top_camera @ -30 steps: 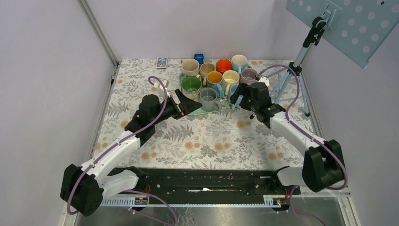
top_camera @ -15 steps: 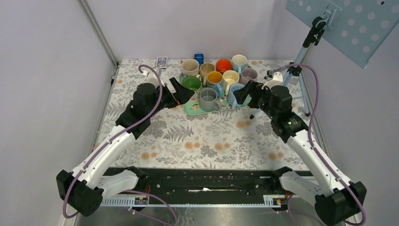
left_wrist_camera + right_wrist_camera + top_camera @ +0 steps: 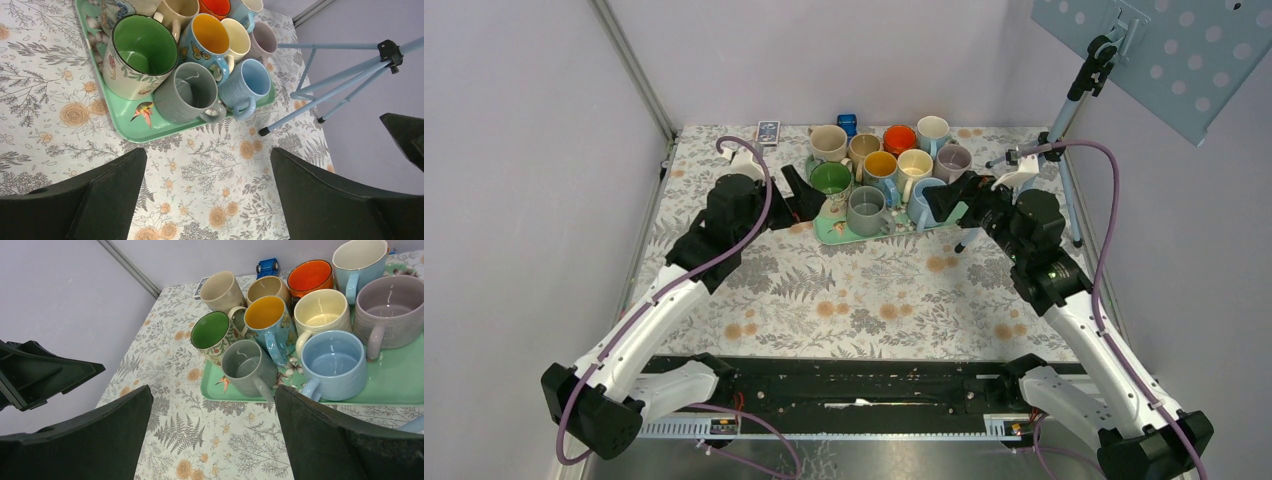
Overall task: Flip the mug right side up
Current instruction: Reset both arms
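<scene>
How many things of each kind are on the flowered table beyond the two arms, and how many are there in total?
Mugs: 10, all open side up
Green tray: 1
Blue toy car: 1
Small flat card: 1
Tripod: 1
Total: 14
</scene>
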{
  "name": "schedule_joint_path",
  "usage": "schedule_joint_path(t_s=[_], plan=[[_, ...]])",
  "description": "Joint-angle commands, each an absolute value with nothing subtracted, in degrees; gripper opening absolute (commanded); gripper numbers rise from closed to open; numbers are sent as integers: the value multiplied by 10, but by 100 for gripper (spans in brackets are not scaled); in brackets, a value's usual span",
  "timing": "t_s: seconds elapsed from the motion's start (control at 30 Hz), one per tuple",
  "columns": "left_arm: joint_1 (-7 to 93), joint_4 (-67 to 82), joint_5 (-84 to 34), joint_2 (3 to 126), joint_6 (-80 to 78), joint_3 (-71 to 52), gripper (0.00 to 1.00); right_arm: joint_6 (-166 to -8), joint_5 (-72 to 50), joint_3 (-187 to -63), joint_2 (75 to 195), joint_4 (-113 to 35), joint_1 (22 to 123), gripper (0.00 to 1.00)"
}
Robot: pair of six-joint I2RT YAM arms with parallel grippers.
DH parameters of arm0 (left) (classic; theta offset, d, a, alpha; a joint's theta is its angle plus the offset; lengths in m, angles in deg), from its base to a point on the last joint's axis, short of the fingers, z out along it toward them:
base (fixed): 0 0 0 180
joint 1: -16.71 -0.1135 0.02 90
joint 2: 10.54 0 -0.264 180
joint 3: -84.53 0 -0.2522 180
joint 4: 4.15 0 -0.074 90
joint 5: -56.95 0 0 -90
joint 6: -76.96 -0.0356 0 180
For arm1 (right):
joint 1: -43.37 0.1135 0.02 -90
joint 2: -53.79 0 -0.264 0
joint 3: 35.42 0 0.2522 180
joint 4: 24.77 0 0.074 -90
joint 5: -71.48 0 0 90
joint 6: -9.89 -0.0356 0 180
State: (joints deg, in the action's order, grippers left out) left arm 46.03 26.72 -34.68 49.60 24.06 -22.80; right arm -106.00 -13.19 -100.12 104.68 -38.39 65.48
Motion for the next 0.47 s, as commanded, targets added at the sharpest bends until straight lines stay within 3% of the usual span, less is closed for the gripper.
schedule_joint_path(t_s=[0.0,0.43], plan=[[457,258,-359,496,214,-197,99,-1049,-120,-1004,1052,-354,653,100],[458,252,-368,490,209,-207,99,-1049,-119,-1009,1056,-359,653,100]])
